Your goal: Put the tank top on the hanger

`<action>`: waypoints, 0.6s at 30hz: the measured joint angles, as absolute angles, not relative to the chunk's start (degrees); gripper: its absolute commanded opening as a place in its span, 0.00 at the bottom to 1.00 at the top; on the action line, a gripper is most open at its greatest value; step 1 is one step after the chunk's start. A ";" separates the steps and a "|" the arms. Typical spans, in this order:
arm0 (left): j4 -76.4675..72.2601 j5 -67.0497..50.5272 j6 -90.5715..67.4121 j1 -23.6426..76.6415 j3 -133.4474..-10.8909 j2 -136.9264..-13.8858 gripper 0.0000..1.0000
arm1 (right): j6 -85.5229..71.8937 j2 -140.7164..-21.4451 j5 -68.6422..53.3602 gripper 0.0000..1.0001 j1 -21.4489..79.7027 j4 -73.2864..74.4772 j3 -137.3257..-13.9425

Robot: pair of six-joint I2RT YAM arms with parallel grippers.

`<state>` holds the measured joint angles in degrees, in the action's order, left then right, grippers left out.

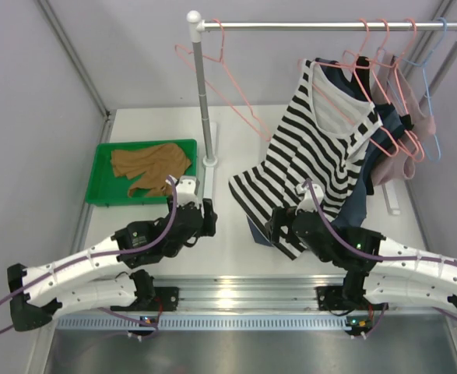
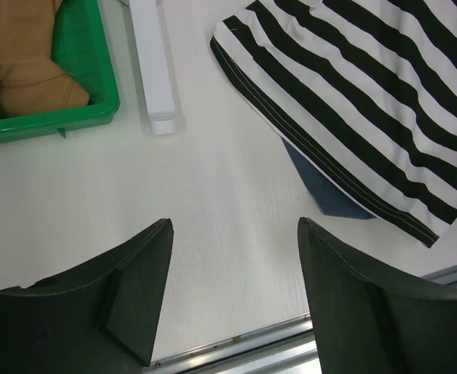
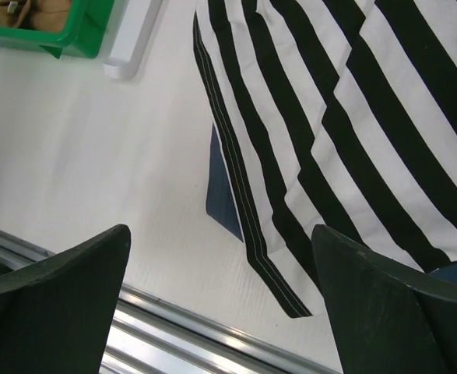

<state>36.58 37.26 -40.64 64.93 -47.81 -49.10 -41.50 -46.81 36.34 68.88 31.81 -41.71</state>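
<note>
The plain caramel-brown tank top (image 1: 150, 166) lies crumpled in the green plastic tray (image 1: 103, 152) at the left of the white surface (image 2: 212, 187). The bare thin pink wire hanger (image 1: 228, 89) hangs from the metal rail (image 1: 306, 25), well apart from it. The left fingers (image 2: 127, 288) stand wide and empty above the surface near the tray. The right fingers (image 3: 384, 296) are also spread wide, holding nothing, just beside the hem of the black-and-white striped top (image 3: 353, 117). The thin fabric is bunched, so a pinch may catch several layers and bury the neck opening. The hanger hangs loose and could slip off the rail when pulled. The right fingers may also snag the striped hem.
</note>
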 measured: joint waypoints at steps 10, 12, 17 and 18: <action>39.18 38.98 -41.67 55.61 -53.41 -55.37 0.76 | -40.14 -46.44 32.75 1.00 68.86 31.75 -41.65; 38.26 36.56 -40.34 47.16 -54.78 -58.08 0.76 | -39.88 -45.84 31.97 1.00 68.88 31.73 -41.60; 36.82 28.95 -36.36 26.85 -58.19 -67.24 0.76 | -39.13 -45.98 29.98 1.00 68.88 31.70 -41.60; 36.45 27.16 -35.62 23.99 -59.18 -69.56 0.75 | -39.00 -46.04 29.65 1.00 68.88 31.70 -41.60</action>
<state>36.45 27.16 -35.62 23.99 -59.18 -69.56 -39.00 -46.04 29.65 68.88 31.70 -41.60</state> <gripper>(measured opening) 0.761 0.996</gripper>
